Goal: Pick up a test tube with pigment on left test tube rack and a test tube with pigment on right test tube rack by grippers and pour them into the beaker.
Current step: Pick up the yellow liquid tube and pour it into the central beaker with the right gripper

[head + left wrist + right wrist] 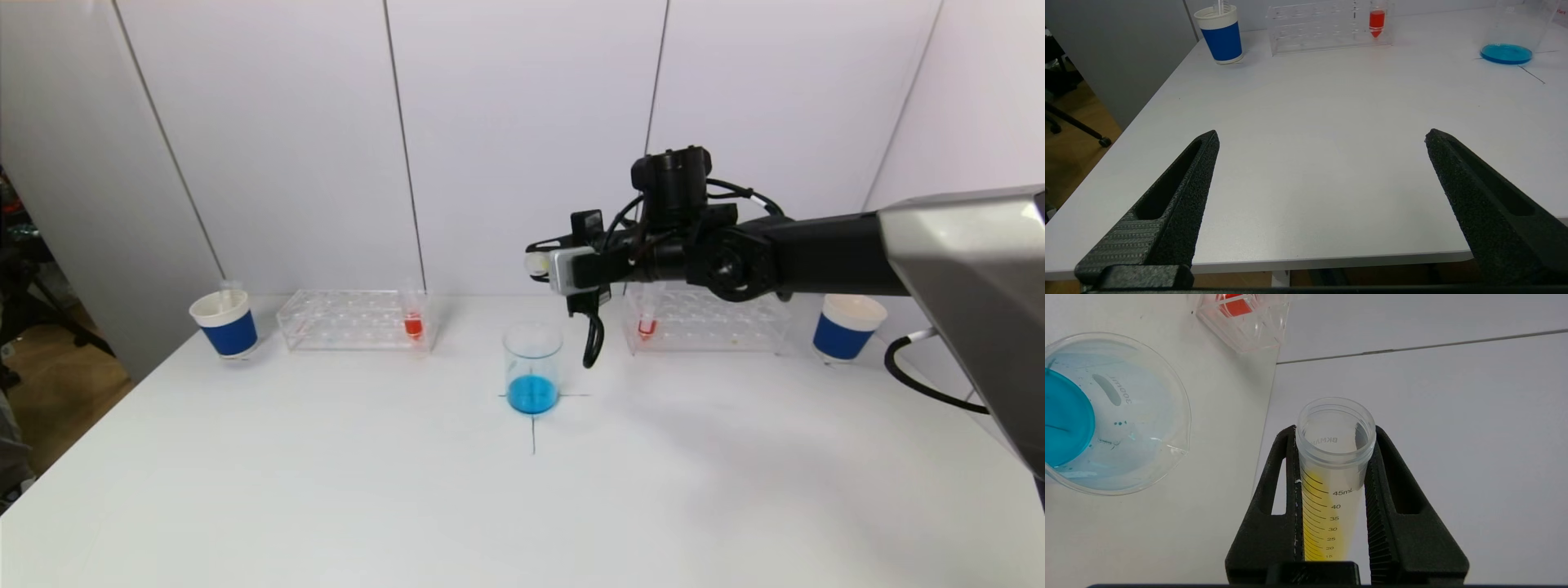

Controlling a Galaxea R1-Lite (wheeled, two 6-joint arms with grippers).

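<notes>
My right gripper (1335,430) is shut on a clear test tube (1331,490) with yellow pigment. It holds the tube tipped nearly level, and the yellow runs along one side toward the open mouth. In the head view this gripper (543,260) hangs above the beaker (532,367), just to its right. The beaker (1114,416) holds blue liquid. A red-filled tube (413,325) stands in the left rack (351,320), another (647,327) in the right rack (710,320). My left gripper (1321,136) is open and empty over the table's front edge, out of the head view.
A blue-and-white paper cup (226,322) with a clear tube in it stands left of the left rack, and a second cup (845,327) stands right of the right rack. A black cross mark (533,425) lies under the beaker. The white wall rises behind the racks.
</notes>
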